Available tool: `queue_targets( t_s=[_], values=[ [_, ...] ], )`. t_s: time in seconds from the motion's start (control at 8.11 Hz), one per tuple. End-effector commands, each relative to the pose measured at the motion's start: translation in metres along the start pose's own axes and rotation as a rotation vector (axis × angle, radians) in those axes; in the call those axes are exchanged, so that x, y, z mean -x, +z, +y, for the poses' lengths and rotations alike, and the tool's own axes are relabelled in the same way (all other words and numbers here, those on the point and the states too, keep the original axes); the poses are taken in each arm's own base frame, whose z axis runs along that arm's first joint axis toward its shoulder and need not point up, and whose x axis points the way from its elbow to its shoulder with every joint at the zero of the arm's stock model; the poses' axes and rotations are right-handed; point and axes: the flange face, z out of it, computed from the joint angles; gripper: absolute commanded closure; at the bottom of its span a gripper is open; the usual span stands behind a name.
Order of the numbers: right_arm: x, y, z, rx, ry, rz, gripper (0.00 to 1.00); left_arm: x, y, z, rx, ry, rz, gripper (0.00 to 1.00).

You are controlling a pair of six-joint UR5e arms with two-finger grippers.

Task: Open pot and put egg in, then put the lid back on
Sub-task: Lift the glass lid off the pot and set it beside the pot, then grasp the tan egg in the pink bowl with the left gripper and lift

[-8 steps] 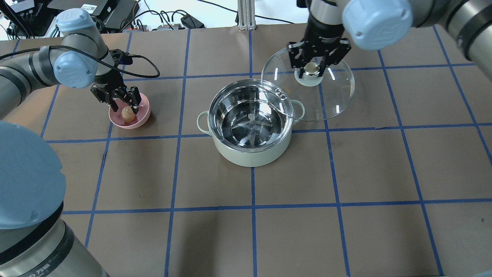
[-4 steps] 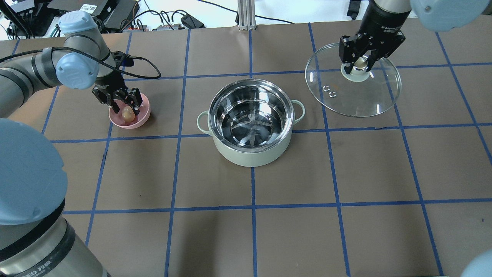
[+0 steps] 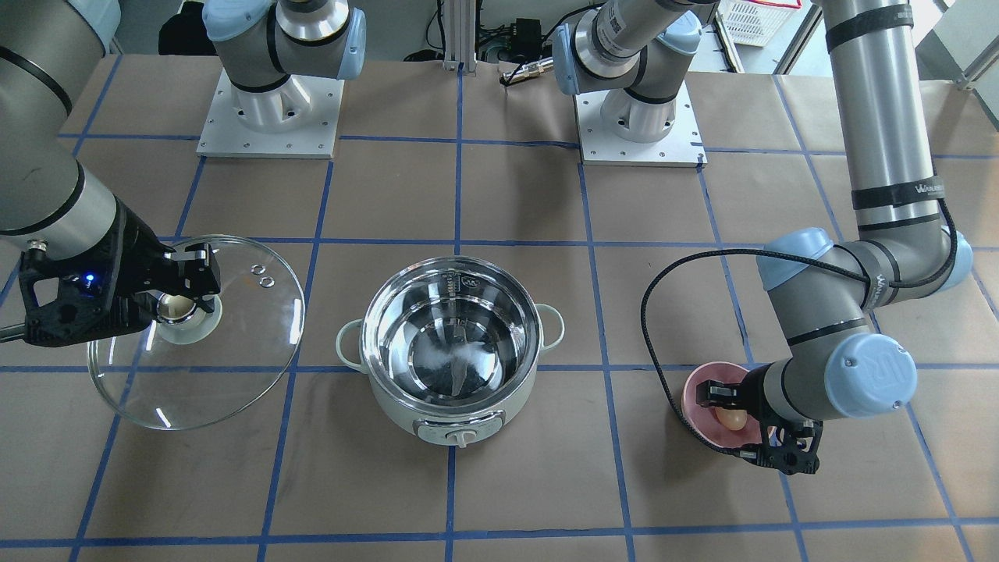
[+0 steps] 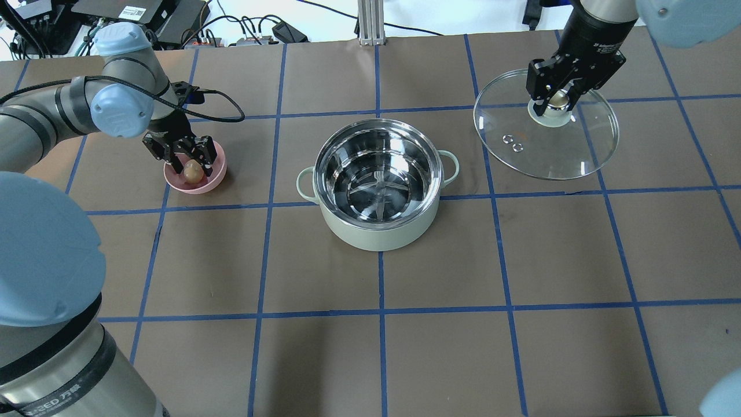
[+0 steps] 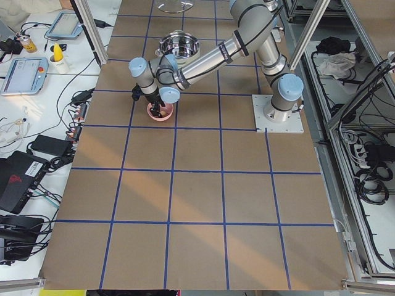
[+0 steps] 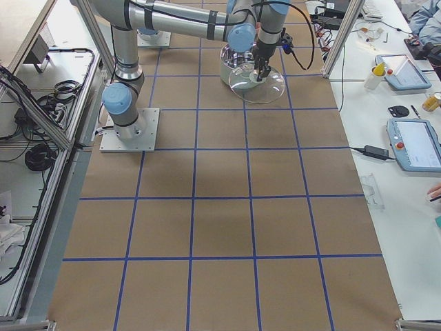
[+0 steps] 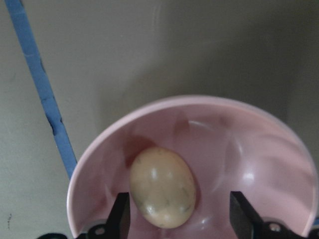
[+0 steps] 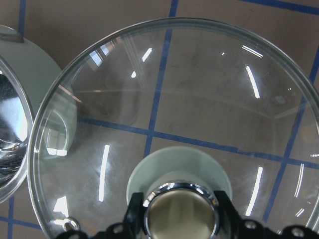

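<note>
The pot (image 4: 376,234) stands open at the table's middle, its steel inside empty; it also shows in the front view (image 3: 402,406). My right gripper (image 4: 556,99) is shut on the knob of the glass lid (image 4: 556,152) and holds it to the right of the pot, clear of it. The wrist view shows the knob (image 8: 180,215) between the fingers. The egg (image 4: 192,171) lies in a small pink bowl (image 4: 215,178) left of the pot. My left gripper (image 4: 191,164) is open, low over the bowl. Its fingers (image 7: 121,215) stand either side of the egg (image 7: 162,186).
Brown paper with blue tape lines covers the table (image 4: 382,347). Cables and electronics (image 4: 173,23) lie beyond the far edge. The arm bases (image 3: 269,117) stand on plates at the robot's side.
My right gripper has carried the lid from over the pot's right rim to the far right. My left gripper has stayed over the bowl, open around the egg, shifting only slightly.
</note>
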Motion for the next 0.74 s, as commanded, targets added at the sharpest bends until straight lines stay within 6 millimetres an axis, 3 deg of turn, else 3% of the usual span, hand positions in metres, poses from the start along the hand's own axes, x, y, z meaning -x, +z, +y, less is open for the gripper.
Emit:
queue_targets(
  t_s=[0.0, 0.12, 0.25, 0.37, 0.62],
  values=[
    [0.000, 0.000, 0.000, -0.003, -0.005, 0.004, 0.89, 0.000, 0.002, 0.000, 0.002, -0.002, 0.002, 0.43],
    [0.000, -0.001, 0.000, -0.008, -0.005, 0.005, 0.89, 0.000, 0.001, 0.000, 0.002, -0.002, 0.002, 0.50],
    [-0.001, 0.000, -0.001, -0.007, -0.003, 0.003, 0.89, 0.000, 0.001, 0.000, 0.002, -0.005, 0.002, 0.78],
    [-0.001, 0.000, -0.001, -0.009, -0.003, 0.001, 0.89, 0.001, -0.001, 0.001, 0.002, -0.010, 0.002, 0.96],
    [-0.001, -0.001, -0.001, -0.013, -0.005, 0.005, 0.90, 0.000, -0.013, 0.003, -0.005, -0.018, -0.007, 1.00]
  ],
)
